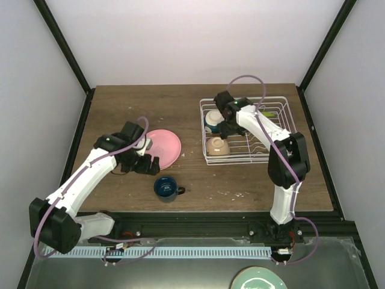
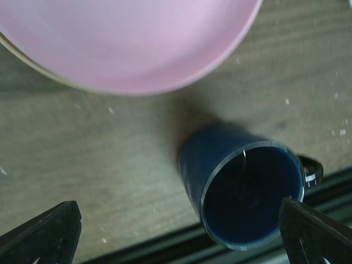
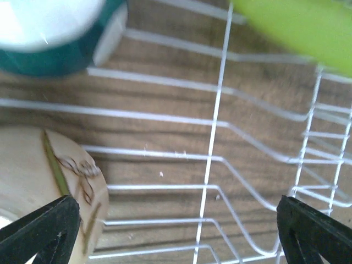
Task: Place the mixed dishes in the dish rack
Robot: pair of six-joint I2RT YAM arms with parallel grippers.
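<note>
Left gripper (image 2: pixel 177 223): your jaws are wide apart, low over the wooden bench (image 2: pixel 110 165).
Dark blue handled mug (image 2: pixel 247 192): upright, mouth up, off-centre beside one fingertip, toward the bench's near edge; your left arm is nearer.
Right gripper (image 3: pixel 176 231): jaws apart, empty, above the white wire dish rack (image 3: pixel 214 137).
Writing: none readable.

- I saw white links and black joints on my left arm (image 1: pixel 89 170) and right arm (image 1: pixel 283 201).
- A lilac cable (image 1: pixel 245 77) ran along each.
- Both wrist views showed matte black, wedge-shaped fingertips (image 2: pixel 47 234).
</note>
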